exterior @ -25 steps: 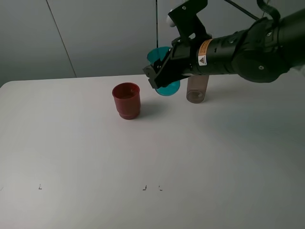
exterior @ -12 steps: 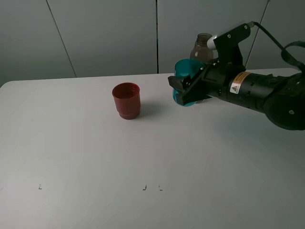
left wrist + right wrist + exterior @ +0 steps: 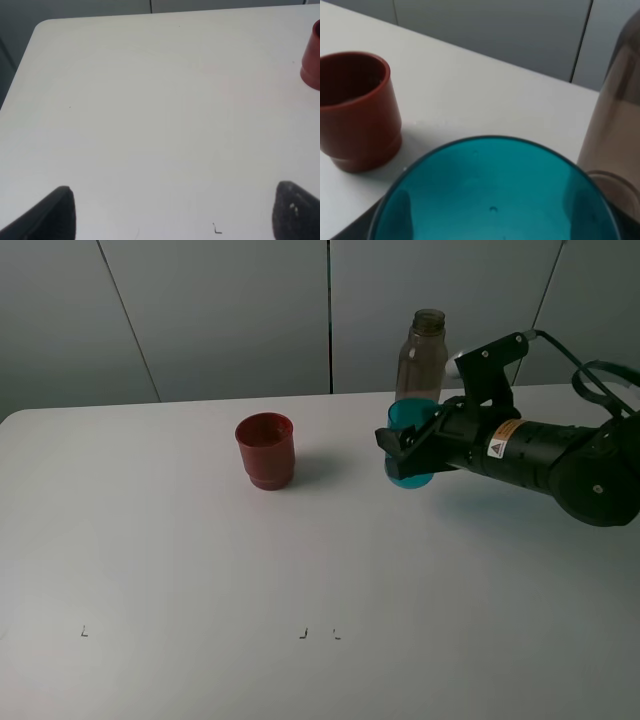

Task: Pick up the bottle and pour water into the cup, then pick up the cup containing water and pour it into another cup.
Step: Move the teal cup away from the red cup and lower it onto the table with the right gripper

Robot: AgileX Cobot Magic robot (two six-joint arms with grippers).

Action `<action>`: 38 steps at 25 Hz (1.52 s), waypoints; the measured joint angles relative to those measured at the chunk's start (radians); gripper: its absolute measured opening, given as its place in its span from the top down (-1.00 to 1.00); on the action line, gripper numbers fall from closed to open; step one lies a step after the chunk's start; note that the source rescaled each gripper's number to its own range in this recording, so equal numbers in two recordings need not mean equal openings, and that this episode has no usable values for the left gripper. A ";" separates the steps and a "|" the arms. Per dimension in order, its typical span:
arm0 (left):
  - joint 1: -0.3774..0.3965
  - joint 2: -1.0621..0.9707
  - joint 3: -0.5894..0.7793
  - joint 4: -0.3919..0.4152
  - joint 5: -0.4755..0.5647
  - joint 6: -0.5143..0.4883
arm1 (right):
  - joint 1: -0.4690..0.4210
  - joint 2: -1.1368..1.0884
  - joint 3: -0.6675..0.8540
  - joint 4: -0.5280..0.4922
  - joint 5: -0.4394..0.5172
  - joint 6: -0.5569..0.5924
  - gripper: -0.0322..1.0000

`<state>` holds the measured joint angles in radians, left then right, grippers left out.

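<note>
Right pincer (image 3: 403, 452) clamped on the teal cup (image 3: 408, 445), a smooth, straight-sided translucent plastic tumbler, upright in the air above the desk (image 3: 200, 560), w/ its base partly hidden by the pincer. Just behind it stands the smoky grey-brown bottle (image 3: 421, 355), slim, narrow neck, uncapped. Opaque red cup (image 3: 266, 450) w/ stepped base sits apart to the left. Left pincer (image 3: 170, 212): only two dark tips show, set wide apart, nothing between; rest cut off.
</note>
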<state>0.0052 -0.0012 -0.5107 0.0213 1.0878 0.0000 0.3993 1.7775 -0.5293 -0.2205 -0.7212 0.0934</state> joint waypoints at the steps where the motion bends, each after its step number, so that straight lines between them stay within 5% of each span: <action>1: 0.000 0.000 0.000 0.000 0.000 0.000 | 0.000 0.017 0.002 0.002 -0.006 0.000 0.77; 14: 0.000 0.000 0.000 0.000 0.000 0.000 | 0.000 0.177 0.004 0.074 -0.147 -0.060 0.77; 38: 0.000 0.000 0.000 0.000 0.000 0.000 | 0.000 0.219 0.002 0.074 -0.163 -0.068 0.77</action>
<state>0.0052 -0.0012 -0.5107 0.0213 1.0878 0.0000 0.3993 1.9960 -0.5276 -0.1465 -0.8842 0.0252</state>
